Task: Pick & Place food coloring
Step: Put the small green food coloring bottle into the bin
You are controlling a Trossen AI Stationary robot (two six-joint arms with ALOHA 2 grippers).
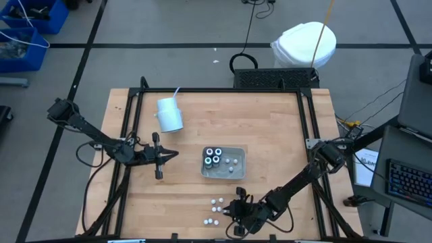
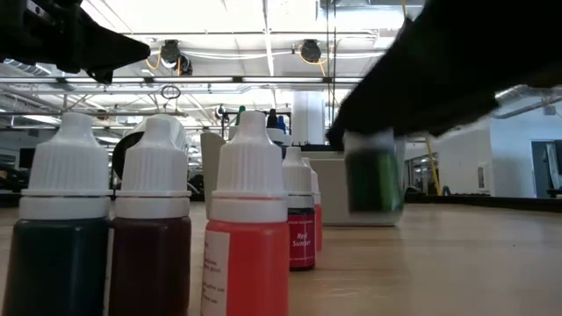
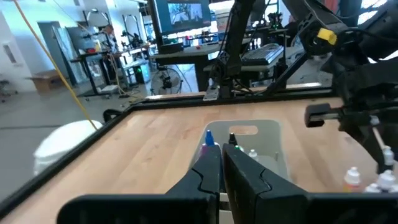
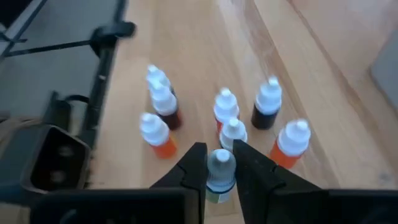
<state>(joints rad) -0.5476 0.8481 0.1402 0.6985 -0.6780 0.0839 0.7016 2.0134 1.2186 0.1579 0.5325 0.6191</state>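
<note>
Overhead: right pincer (image 1: 237, 210) at bench (image 1: 270, 135) near edge over loose food coloring bottles (image 1: 214, 210); clear tray (image 1: 223, 163) mid-bench, left pincer (image 1: 159, 156) just left of it. Low: green-bodied bottle (image 2: 372, 182) lifted off bench. Left wrist: fingers (image 3: 217, 168) closed, empty. Right wrist: pincer (image 4: 219, 163) gripping a white-capped bottle (image 4: 220, 171).

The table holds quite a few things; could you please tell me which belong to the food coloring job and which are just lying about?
Job:
- loose food coloring bottles near the front edge
- one bottle held in the right gripper
- clear tray already holding bottles

Lying about:
- white cup with straw
- left gripper, shut, idle beside the tray
</note>
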